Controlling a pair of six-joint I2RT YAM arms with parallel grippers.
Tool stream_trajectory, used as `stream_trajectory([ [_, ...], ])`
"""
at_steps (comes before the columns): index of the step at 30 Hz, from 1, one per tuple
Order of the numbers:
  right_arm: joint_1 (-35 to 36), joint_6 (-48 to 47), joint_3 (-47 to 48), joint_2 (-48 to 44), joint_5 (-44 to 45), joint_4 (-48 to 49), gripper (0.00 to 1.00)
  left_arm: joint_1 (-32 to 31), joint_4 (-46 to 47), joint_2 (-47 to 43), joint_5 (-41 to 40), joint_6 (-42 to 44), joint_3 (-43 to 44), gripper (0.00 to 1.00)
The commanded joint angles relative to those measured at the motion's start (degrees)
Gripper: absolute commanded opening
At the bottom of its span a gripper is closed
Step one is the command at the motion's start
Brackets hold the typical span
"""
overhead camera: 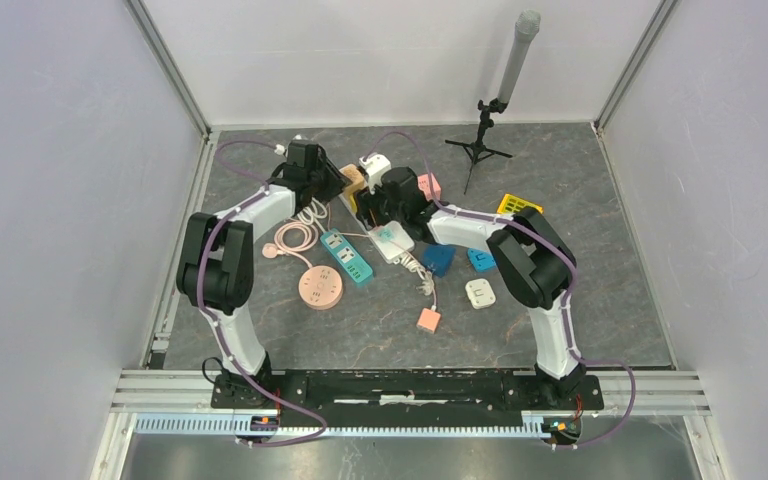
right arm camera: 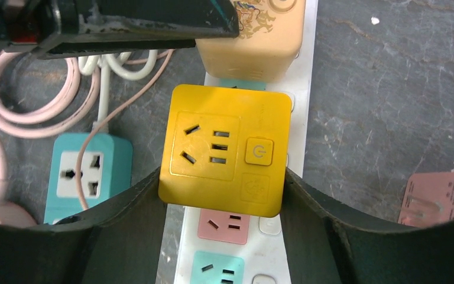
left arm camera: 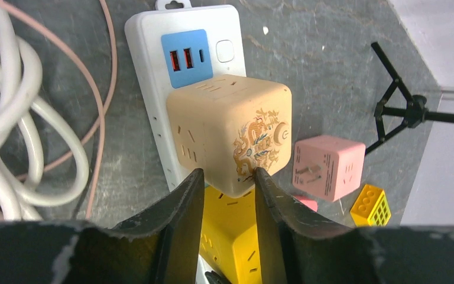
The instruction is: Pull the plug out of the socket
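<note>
Now a yellow plug [right arm camera: 224,148] sits in the strip [right arm camera: 303,65].

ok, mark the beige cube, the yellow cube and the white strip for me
beige cube [left arm camera: 260,139], left wrist view, dragon-printed face.
yellow cube [right arm camera: 224,151], right wrist view, socket face.
white strip [left arm camera: 143,65], left wrist view, bare edge beside the USB panel.

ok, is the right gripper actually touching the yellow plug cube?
Touching. Right wrist view: both fingers of the right gripper sit flush against the yellow plug cube's sides, no gap visible.
</note>
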Motion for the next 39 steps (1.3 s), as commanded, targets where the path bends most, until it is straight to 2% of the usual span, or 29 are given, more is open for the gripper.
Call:
stream_trajectory([
  [1,0.36,-0.87,-5.87,-5.54,-0.96,-0.80,0.20,-0.58,-16.26,1.48,-4.42,4.48,-8.27,0.16],
  [3,0.39,-0.47,-7.04,-6.48,-0.77,0.37,0.19,-0.57,-16.43,1.74,-5.08,4.39,-9.05,0.16],
  [7,0.38,-0.36,-3.43,-4.89,-0.41,-0.76,0.21,0.29,-16.81,3.49,-3.34,3.91,-7.19,0.16],
  [9,0.38,-0.06,-1.65,-4.21,0.20,-0.59,0.29,1.32,-17.28,4.30,-1.54,3.64,-6.19,0.16],
  [12,0.39,0.35,0.88,-2.92,2.23,-0.25,0.47,3.38,-16.75,4.75,0.75,3.17,-6.07,0.16],
  [15,0.38,0.82,3.48,-1.10,1.64,0.55,0.58,4.09,-16.98,4.90,1.49,2.96,-5.62,0.16],
  [17,0.38,1.11,5.13,0.22,0.95,1.07,0.61,4.09,-17.73,5.42,1.79,3.37,-4.81,0.17],
  [23,0.35,1.28,8.81,3.08,1.76,-0.68,0.61,4.38,-17.24,5.78,3.44,1.64,-5.89,0.16],
  [24,0.38,1.01,8.76,3.12,2.55,-0.77,0.63,4.68,-17.11,5.98,4.00,1.43,-5.93,0.16],
  [26,0.37,0.53,8.63,2.80,4.35,-1.01,0.79,5.12,-16.82,6.26,5.05,1.06,-5.89,0.16],
  [27,0.38,0.23,8.45,2.50,5.03,-0.74,0.83,5.14,-16.80,6.27,5.23,0.98,-5.89,0.16],
  [30,0.36,-0.80,9.47,3.16,5.19,-0.42,0.88,5.32,-16.80,6.27,5.59,0.87,-5.72,0.16],
  [32,0.35,-0.79,11.20,4.57,4.68,-1.01,0.86,5.40,-16.80,6.17,5.90,0.79,-5.54,0.16],
  [34,0.38,-0.83,12.74,5.86,3.21,-1.51,0.76,5.49,-16.72,6.14,6.32,0.62,-5.37,0.16],
  [36,0.38,-0.83,12.99,6.18,2.39,-1.62,0.58,5.58,-16.71,6.17,6.70,0.60,-5.21,0.16],
  [38,0.39,-0.34,11.32,5.10,2.08,-0.13,0.35,5.67,-16.75,6.18,6.78,0.56,-5.02,0.16],
  [39,0.39,-0.08,9.50,3.75,1.70,1.38,0.27,5.76,-16.80,6.19,6.92,0.52,-5.01,0.16],
])
